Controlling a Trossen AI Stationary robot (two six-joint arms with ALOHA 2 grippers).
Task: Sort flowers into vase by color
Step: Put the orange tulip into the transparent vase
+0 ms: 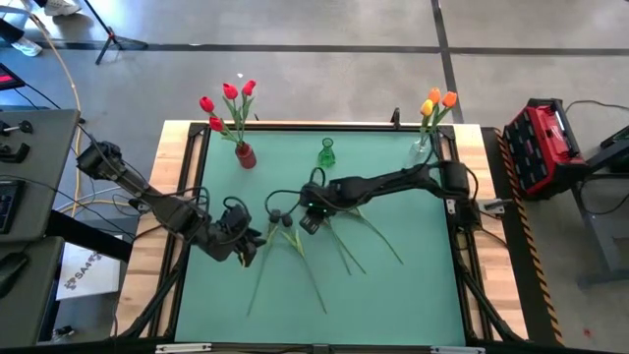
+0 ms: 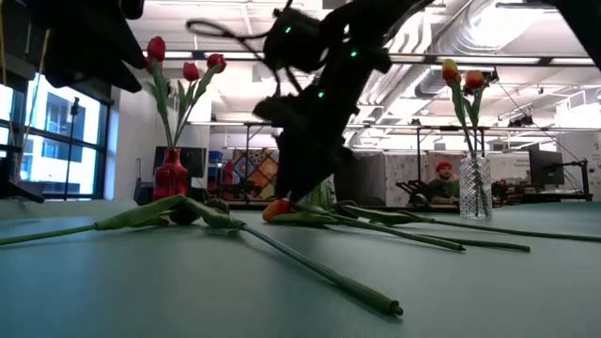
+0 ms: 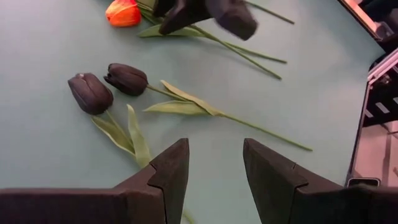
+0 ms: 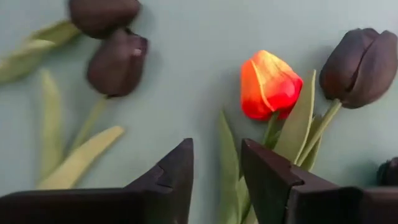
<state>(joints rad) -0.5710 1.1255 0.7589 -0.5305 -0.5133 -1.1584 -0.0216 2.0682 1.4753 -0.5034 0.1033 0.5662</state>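
orange tulip (image 4: 270, 84) lies just ahead of the right gripper (image 4: 216, 163), whose fingers stand narrowly apart and empty, stem running back under them, while the left gripper (image 3: 215, 163), also open, waits by two black tulips (image 3: 109, 86).

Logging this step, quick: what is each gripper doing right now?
Left gripper: open, empty, over the mat near two black flowers.
Right gripper: open, empty, just short of the orange flower.

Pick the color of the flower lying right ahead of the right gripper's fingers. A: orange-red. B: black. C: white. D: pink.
A: in the right wrist view the orange-red flower lies just beyond the open right gripper, between black flowers on either side.
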